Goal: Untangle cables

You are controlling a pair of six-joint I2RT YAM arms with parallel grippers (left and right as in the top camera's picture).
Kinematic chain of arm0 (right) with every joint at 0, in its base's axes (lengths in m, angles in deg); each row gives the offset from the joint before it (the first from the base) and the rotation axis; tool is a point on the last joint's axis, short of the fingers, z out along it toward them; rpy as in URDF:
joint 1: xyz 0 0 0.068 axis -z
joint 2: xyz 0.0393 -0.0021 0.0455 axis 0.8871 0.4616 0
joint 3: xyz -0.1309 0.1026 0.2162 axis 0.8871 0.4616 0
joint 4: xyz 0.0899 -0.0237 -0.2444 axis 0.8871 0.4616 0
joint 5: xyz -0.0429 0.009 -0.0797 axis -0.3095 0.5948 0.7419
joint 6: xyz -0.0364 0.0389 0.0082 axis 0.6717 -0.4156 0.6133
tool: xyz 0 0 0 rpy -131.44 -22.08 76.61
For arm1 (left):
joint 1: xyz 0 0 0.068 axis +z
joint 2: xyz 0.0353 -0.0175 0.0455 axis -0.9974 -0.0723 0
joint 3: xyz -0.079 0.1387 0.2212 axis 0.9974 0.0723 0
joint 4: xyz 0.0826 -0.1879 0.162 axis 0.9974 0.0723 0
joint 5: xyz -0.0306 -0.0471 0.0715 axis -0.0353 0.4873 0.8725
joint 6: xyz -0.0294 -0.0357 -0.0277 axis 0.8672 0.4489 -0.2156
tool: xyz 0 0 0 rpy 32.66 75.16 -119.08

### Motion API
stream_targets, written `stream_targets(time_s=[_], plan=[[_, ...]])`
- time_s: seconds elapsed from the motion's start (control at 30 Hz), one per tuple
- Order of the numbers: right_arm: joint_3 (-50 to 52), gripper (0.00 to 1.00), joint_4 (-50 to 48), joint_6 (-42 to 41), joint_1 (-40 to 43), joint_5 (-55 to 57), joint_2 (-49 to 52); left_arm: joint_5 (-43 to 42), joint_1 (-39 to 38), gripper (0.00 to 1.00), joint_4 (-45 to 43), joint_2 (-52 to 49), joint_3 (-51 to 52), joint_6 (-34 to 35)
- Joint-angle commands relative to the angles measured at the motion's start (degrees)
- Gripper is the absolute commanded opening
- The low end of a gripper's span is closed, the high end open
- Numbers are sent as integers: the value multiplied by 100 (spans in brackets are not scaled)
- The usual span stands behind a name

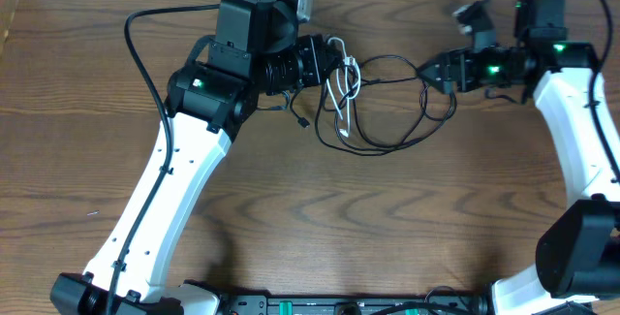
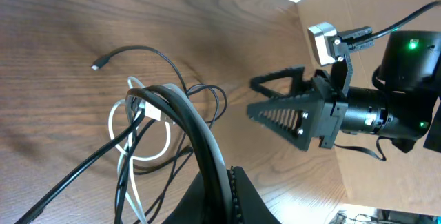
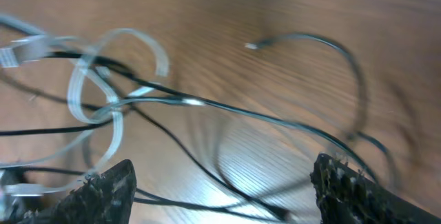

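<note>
I saw a brown wood table fill the view, with a thin white strip along its far edge. My left gripper was right at the tangled cables; I could not tell if it pinched them. The loops lay between both grippers. My right gripper was spread wide, with one black cable between its fingers.

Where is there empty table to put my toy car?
The wide bare wood below the cable tangle, between the left arm and the right arm. Another patch lies left of the left arm. Up top around the tangle it's crowded.
</note>
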Motion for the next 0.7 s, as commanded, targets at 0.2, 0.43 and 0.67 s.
stream_targets(time_s=[0.2, 0.43, 0.67], plan=[[-22, 69, -807, -1176, -1139, -186, 72, 74, -17, 8, -28, -2, -63, -28], [-20, 63, -1056, -2131, -1818, 887, 205, 74, -17, 7, -28, -2, -63, -31], [-15, 53, -1300, -2953, -2221, 1971, 509, 74, -17, 8, -28, -2, -63, -31]])
